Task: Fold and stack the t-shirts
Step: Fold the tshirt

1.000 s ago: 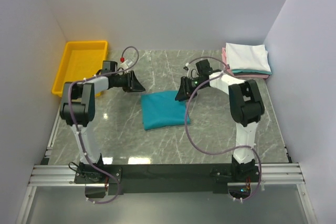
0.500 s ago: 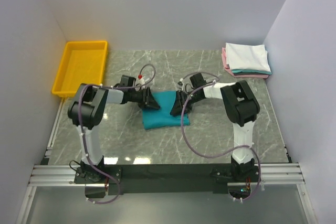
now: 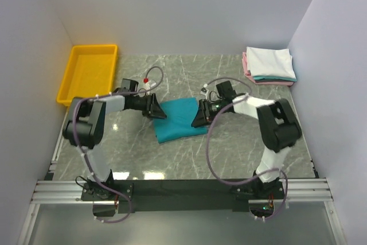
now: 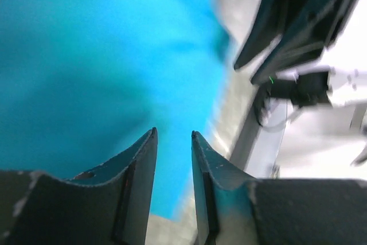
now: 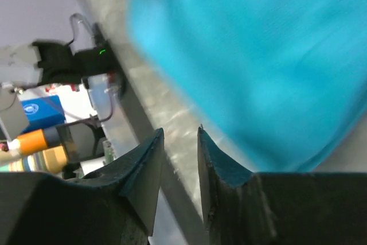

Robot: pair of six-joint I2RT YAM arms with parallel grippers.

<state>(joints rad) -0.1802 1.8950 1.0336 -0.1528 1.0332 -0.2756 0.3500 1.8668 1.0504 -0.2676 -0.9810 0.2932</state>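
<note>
A plain teal t-shirt [image 3: 179, 120], folded into a flat rectangle, lies on the marble table in the middle. My left gripper [image 3: 157, 109] is low at its left edge, and my right gripper [image 3: 199, 116] is low at its right edge. In the left wrist view the jaws [image 4: 173, 133] stand a little apart with nothing between them, and the teal cloth [image 4: 86, 55] lies just beyond. In the right wrist view the jaws [image 5: 180, 130] also stand apart and empty, beside the teal cloth [image 5: 258, 55]. A stack of folded white, teal and pink t-shirts [image 3: 269, 64] sits at the back right.
A yellow plastic bin [image 3: 89, 73] stands at the back left, at the table's left edge. White walls close in the left, right and back sides. The arms' bases and a metal rail [image 3: 183, 190] run along the near edge.
Both grippers came in from the back to the teal t-shirt's two sides. Since half a second ago they have drawn slightly outward. The shirt lies in about the same place.
</note>
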